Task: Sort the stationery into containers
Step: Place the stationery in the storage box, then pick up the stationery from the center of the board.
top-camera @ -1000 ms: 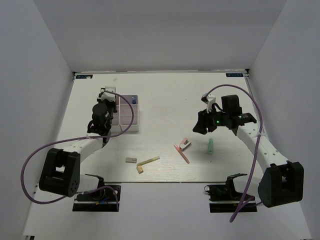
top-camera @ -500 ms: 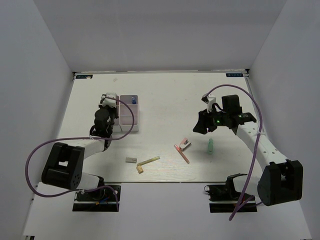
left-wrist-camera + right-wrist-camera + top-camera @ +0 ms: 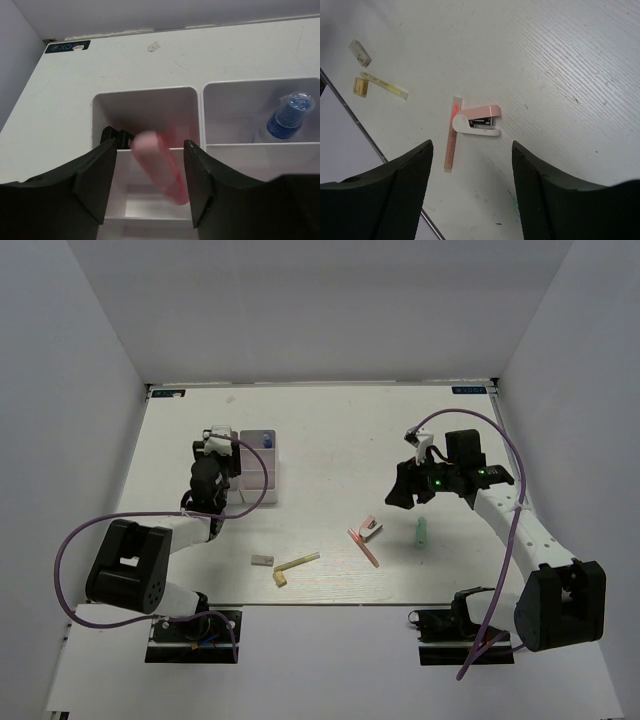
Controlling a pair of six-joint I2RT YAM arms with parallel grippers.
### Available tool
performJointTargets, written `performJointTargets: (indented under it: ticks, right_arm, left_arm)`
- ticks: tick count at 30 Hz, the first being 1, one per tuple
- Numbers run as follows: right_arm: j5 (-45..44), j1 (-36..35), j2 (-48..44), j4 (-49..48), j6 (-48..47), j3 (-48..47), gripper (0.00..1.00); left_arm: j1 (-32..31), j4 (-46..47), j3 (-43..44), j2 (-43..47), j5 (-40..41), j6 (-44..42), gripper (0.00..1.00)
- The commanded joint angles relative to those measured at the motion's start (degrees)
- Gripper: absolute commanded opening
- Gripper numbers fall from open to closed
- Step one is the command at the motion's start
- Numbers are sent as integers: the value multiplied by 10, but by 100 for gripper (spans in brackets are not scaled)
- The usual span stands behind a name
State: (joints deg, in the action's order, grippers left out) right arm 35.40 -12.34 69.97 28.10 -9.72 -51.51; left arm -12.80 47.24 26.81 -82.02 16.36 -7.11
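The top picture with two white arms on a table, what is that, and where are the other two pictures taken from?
Those are two robot arms, each ending in a two-finger gripper. The top view looks down from above. The other two come from wrist cameras, so the dark shapes are each arm's own fingers. The left gripper is open over a white organizer box. A blurred pink item is between its fingers, and a blue-capped tube lies in the next compartment. The right gripper is open and empty above a pink stapler and pink stick. A pale green tube, yellowish stick and grey block lie loose on the table.
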Motion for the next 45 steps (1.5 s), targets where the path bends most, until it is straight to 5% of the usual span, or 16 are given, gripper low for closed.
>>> performJointTargets:
  ticks: [1,4,7,9,10,11,12,13,15,16,19,21,24,25,35,45]
  right_arm:
    - [18,6,0,-9,-10,-1,67]
    - [18,6,0,-7,-12,0,67]
    - [15,6,-1,-4,-14,-3,66]
    - [-2,8,-3,-1,-24,-3,50]
    - [-9,9,-3,0,-36,-3,34]
    - [-32,10,-4,5,-44,-4,14]
    - [-51,10,0,12,-50,-7,0]
    - [-107,11,9,34,-65,-22,0]
    - [-149,12,28,73,-78,-47,0]
    - [-196,13,38,94,-83,-73,5]
    - [-240,15,88,185,-58,-114,35]
    - [-241,15,106,203,-41,-106,49]
    - [-248,10,95,201,-15,-62,89]
    - [-239,8,93,201,-5,-57,91]
    - [-260,-1,158,197,78,-33,91]
    - [-412,-3,218,186,218,-31,87]
  left_arm:
    - [4,14,-6,27,17,7,70]
    - [7,-14,3,54,10,10,81]
    - [7,-63,24,80,3,14,79]
    - [7,-148,49,108,-4,36,54]
    - [8,-182,74,131,-30,66,15]
    - [7,-218,89,141,-47,86,2]
    - [7,-368,130,153,-86,97,0]
    - [3,-515,178,158,-139,140,0]
    - [1,-606,223,155,-177,171,0]
    - [-1,-689,285,143,-217,200,3]
    - [-20,-847,338,136,-251,240,49]
    - [-36,-879,317,153,-242,256,66]
    - [-54,-854,215,239,-208,255,91]
    - [-53,-830,174,253,-195,252,98]
    - [-22,-821,149,292,-211,243,100]
    - [-22,-816,136,343,-204,245,99]
